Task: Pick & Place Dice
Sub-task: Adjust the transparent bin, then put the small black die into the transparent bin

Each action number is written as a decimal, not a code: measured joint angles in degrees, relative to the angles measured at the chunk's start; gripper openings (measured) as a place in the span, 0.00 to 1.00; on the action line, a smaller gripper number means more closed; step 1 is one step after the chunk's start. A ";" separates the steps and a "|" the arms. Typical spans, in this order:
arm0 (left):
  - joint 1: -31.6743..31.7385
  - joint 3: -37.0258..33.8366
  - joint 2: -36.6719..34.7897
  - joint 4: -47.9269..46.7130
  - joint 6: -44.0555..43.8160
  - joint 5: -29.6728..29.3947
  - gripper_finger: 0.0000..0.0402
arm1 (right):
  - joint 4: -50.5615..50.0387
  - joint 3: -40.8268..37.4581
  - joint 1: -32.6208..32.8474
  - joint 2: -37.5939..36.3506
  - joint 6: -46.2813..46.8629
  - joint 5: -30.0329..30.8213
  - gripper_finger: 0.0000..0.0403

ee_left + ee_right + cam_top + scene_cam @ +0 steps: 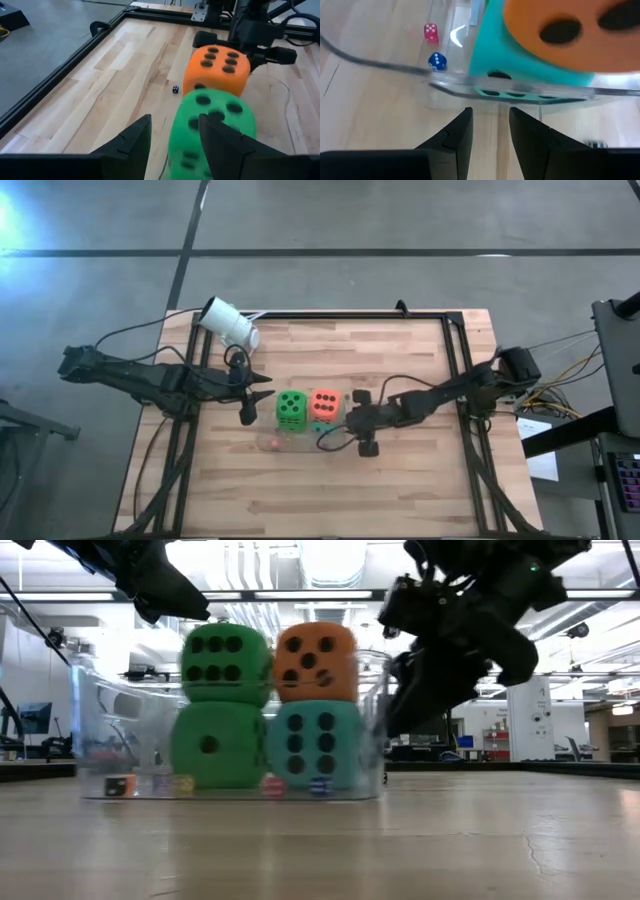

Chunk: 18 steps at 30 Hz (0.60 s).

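I count four big dice: two green, one orange, one teal. All four sit stacked two-by-two inside a clear plastic container (372,720): the upper green die (226,662) on the lower green die (216,744), the orange die (316,661) on the teal die (314,744). Several tiny dice (272,786) lie on the container's floor. My left gripper (247,397) hovers beside the container's green side, fingers slightly parted, holding nothing. My right gripper (362,424) sits low at the teal side, fingers slightly apart and empty.

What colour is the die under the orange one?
Teal, with black pips; it shows best in the low view.
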 joint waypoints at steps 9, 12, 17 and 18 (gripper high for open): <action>0.01 0.00 0.00 -0.01 -0.02 -0.02 0.43 | 3.66 5.97 -1.06 6.40 -5.06 -0.04 0.31; 0.00 0.00 0.00 -0.02 -0.11 0.00 0.43 | 0.53 7.50 -1.50 7.50 -5.74 -0.04 0.31; 0.00 -0.01 0.02 -0.07 -0.11 0.00 0.43 | -3.40 8.25 -2.23 6.13 -5.86 0.07 0.31; 0.00 0.00 0.02 -0.13 -0.11 0.00 0.43 | -4.01 7.95 -2.38 5.39 -5.83 0.07 0.31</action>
